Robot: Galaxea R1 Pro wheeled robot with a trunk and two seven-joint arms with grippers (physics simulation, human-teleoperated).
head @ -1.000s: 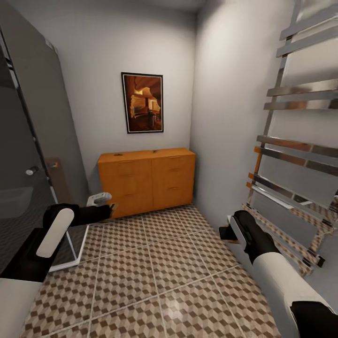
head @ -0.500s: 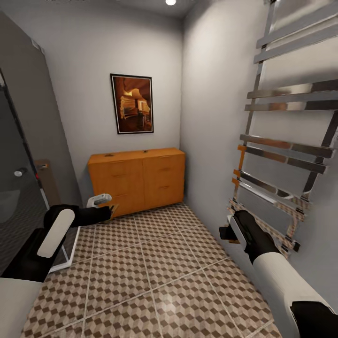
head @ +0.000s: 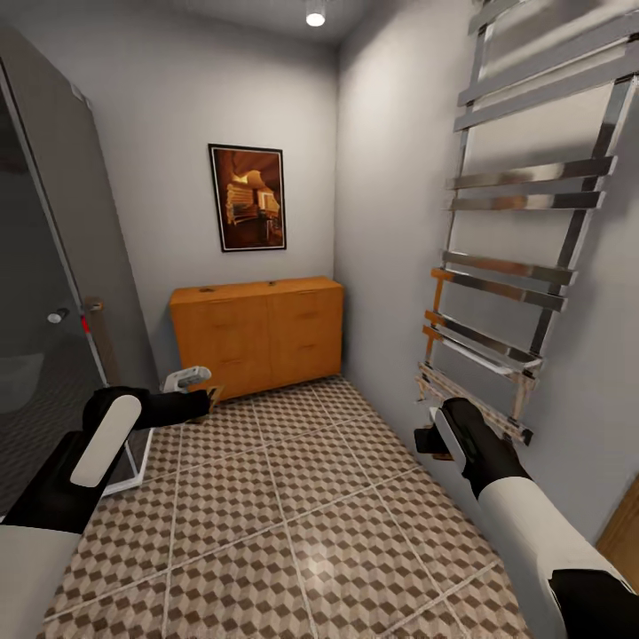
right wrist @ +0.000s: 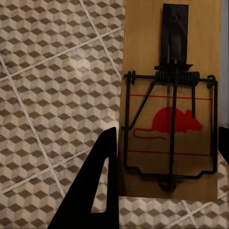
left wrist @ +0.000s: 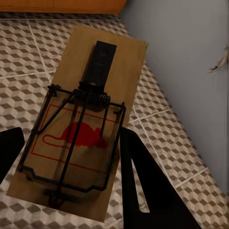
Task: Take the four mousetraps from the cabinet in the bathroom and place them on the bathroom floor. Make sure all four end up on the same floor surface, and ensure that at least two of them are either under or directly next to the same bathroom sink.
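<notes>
The cabinet (head: 257, 335) stands against the far wall, its right end in the corner, with a picture (head: 248, 197) on the wall above it. The tiled floor (head: 293, 524) runs from the cabinet's foot toward the camera. A shower screen (head: 53, 293) lines the floor's left edge; a towel rail (head: 524, 222) hangs on the right wall. The left gripper (head: 206, 393) holds a mousetrap (left wrist: 83, 124) above the floor near the screen; the right gripper (head: 424, 441) holds another mousetrap (right wrist: 171, 102) near the right wall.

I see large square floor tiles (head: 293, 532) in brown, beige and white cubes, pale grout | low orange-brown wooden cabinet (head: 257, 333) | flat tan wood mousetraps (left wrist: 81, 129) (right wrist: 171, 95), black wire, red mouse print | black hands (left wrist: 71, 191) (right wrist: 162, 191) | grey walls (head: 390, 222)
</notes>
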